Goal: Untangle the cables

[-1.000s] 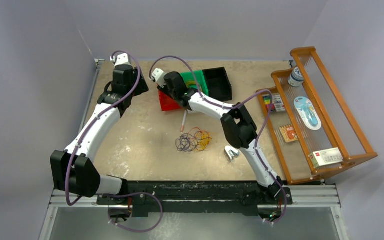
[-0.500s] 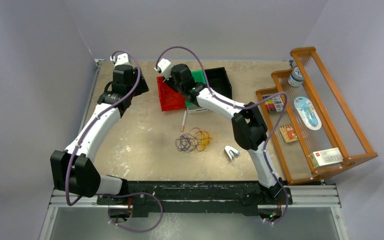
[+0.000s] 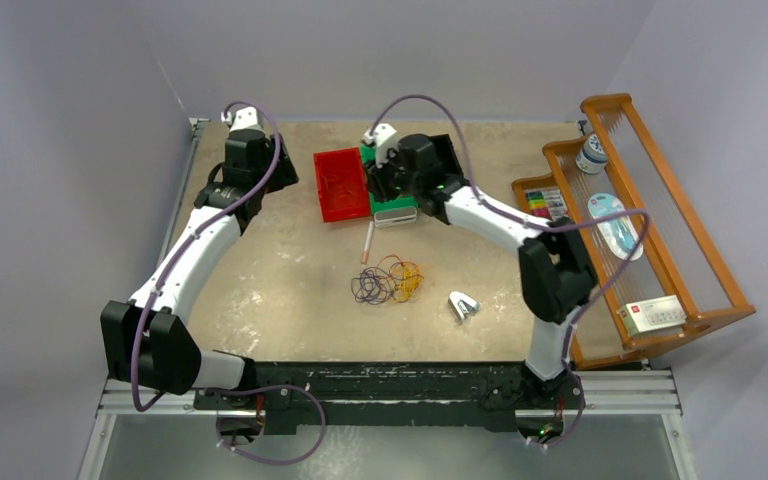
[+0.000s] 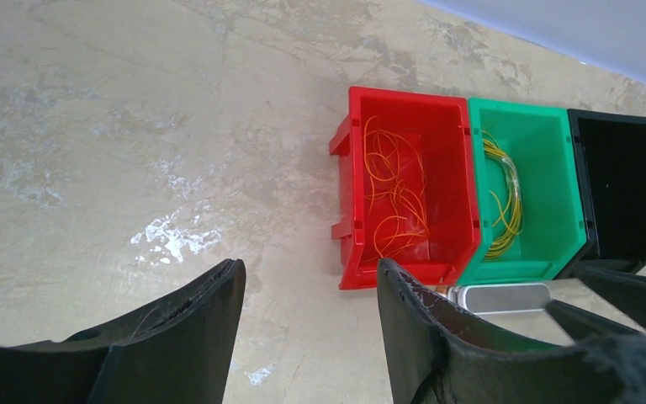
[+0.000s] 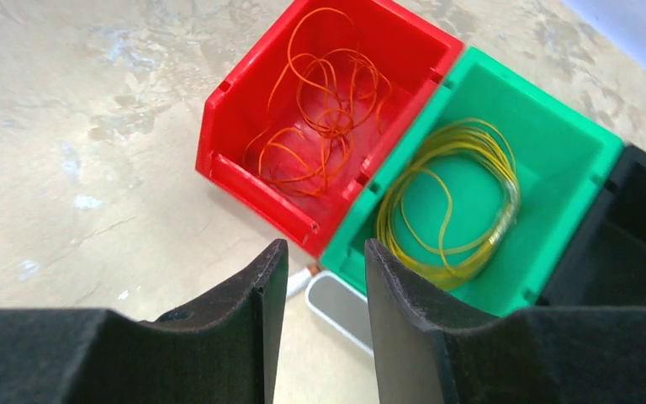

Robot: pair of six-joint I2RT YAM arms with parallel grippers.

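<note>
A tangle of red-orange, yellow and dark purple cables lies mid-table. An orange cable lies in the red bin, and a yellow coil lies in the green bin. My right gripper is open and empty, hovering over the green bin's near edge. My left gripper is open and empty at the far left, left of the red bin. It also sees the yellow coil.
An empty black bin stands right of the green one. A flat silver object lies before the bins, with a pen beside it. A small white tool lies right of the tangle. A wooden rack with small items stands on the right.
My right arm has swung right, from over the red bin to over the green bin, uncovering the red bin. The left arm and the tangle have not moved.
</note>
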